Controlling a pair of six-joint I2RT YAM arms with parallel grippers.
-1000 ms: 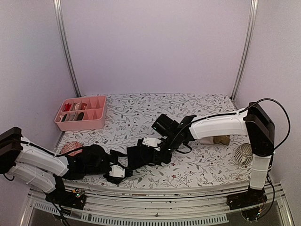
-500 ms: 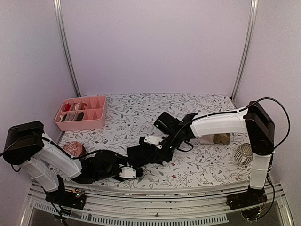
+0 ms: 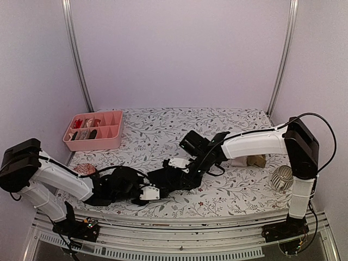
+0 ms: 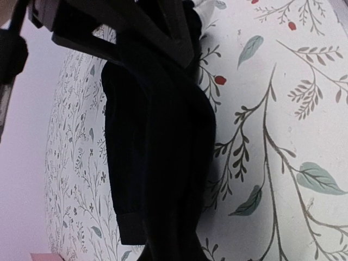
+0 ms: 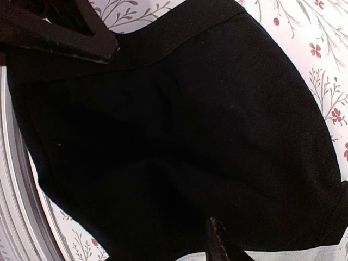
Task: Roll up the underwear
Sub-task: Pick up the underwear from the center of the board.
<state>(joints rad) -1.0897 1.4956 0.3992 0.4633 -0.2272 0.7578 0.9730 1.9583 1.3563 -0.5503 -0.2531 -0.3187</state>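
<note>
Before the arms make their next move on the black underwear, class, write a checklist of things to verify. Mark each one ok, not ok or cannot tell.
1. Black underwear lies on the table between both hands: ok.
2. Left hand is at the cloth's near-left end: ok.
3. Right hand is at the cloth's far side: ok.
4. Either hand is clamped on the cloth: cannot tell, as the wrist views show dark on dark.
5. Cloth is rolled up: not ok, the right wrist view shows a broad flat panel.
6. Tan underwear sits apart, off to the right: ok.
</note>
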